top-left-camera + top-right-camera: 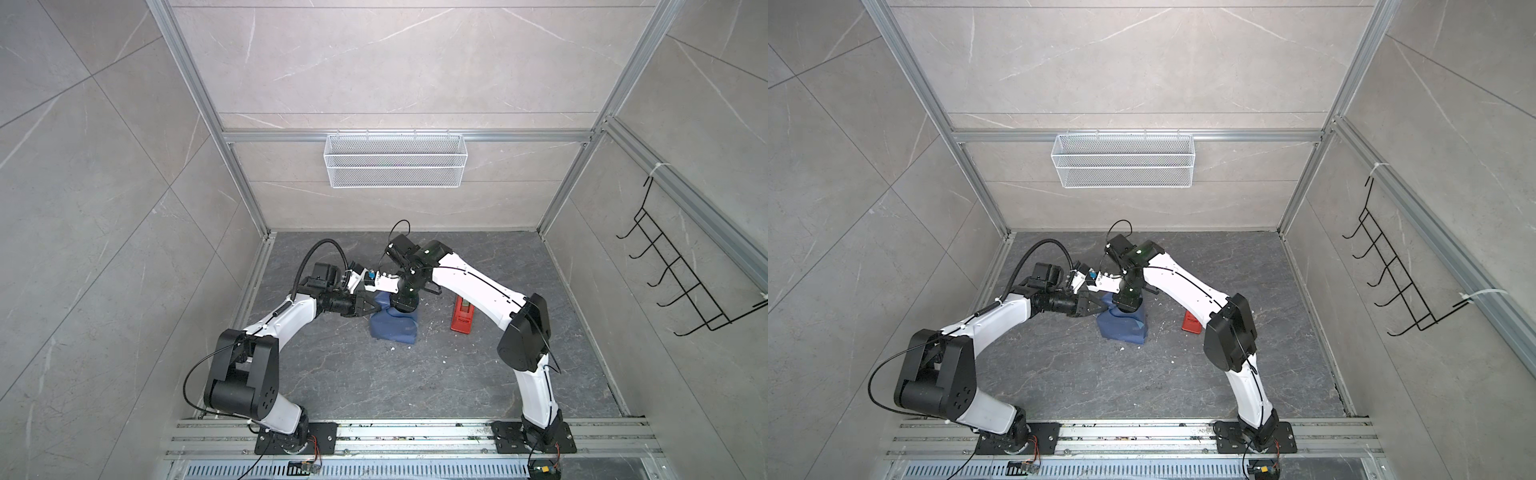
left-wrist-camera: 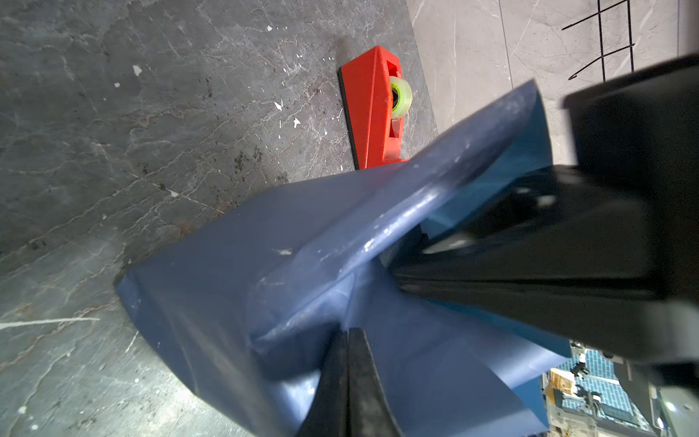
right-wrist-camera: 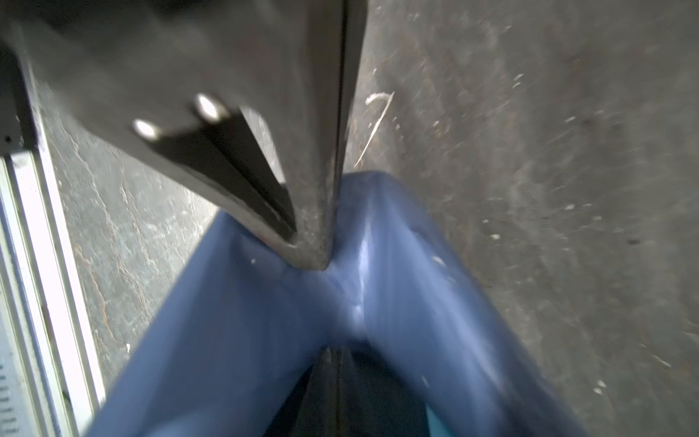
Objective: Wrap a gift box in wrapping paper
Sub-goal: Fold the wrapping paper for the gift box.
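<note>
- In both top views, the wrapping paper [image 1: 392,328] sits in a blue lump near the middle of the dark table [image 1: 374,382].
- The red tape dispenser [image 1: 461,318] stands near the lump, on the right arm's side. The two do not touch.
- The left gripper [image 1: 376,308] and the right gripper [image 1: 405,311] meet over the far end of the lump. Their tips look too small here to tell how they stand.
- A white wire basket [image 1: 395,160] hangs on the back wall.
- In the left wrist view, the left gripper [image 2: 346,335] has its two fingers pressed together. They pinch a raised fold of the wrapping paper [image 2: 246,265].
- The right gripper [image 2: 401,265] comes in at the same fold, just beside it.
- The tape dispenser [image 2: 372,113] lies past the paper, with a tape roll [image 2: 400,94] in it.
- The right wrist view is blurry. The right gripper [image 3: 336,353] has its fingers pressed together on the top of the paper [image 3: 227,321], which hangs down both sides like a tent.
- The tip of the left gripper [image 3: 314,265] touches the paper just beside it.
- The gift box does not show in any view. Only the paper lump shows.
</note>
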You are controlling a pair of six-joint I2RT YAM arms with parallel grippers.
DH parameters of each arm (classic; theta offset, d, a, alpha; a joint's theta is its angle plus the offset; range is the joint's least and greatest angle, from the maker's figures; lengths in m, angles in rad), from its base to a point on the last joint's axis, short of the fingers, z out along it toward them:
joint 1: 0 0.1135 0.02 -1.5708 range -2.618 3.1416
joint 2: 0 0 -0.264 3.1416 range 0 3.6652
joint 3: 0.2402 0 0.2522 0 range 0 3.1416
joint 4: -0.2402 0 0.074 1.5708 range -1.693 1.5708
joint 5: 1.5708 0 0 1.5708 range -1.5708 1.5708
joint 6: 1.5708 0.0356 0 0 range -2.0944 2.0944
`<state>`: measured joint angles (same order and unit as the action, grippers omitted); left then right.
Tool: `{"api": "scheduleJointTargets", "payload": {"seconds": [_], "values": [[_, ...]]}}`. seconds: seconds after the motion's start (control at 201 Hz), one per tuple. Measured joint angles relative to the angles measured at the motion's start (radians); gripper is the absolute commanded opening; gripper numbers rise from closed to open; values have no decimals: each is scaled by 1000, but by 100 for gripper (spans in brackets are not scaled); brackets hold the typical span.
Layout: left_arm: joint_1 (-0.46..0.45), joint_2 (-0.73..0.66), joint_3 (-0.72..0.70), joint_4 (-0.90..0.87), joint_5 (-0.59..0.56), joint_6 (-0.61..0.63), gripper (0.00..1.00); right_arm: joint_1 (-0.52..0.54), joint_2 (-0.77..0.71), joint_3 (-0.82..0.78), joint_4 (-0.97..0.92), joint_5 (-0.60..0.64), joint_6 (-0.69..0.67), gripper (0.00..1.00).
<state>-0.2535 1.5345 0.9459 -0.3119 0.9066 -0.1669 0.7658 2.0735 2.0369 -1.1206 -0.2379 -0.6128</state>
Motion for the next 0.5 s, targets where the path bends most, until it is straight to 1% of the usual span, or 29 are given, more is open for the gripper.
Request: {"api": "scheduleJointTargets", "payload": {"seconds": [0.075, 0.144, 0.264, 0.319, 0.398, 0.503], "values": [[0, 0, 0, 1, -1, 0, 0, -6, -91, -53, 45, -4, 26, 0], [0, 0, 0, 0, -1, 4, 0, -18, -215, -138, 104, -8, 56, 0], [0, 1, 0, 3, -1, 8, 0, -74, -468, -365, 243, -8, 118, 0], [0, 3, 2, 0, 0, 8, 0, -106, -559, -476, 302, -5, 150, 0], [0, 8, 11, -5, -1, 13, 0, -139, -626, -609, 372, 13, 190, 0], [0, 8, 11, -4, -1, 18, 0, -145, -633, -764, 464, 44, 230, 0]]}}
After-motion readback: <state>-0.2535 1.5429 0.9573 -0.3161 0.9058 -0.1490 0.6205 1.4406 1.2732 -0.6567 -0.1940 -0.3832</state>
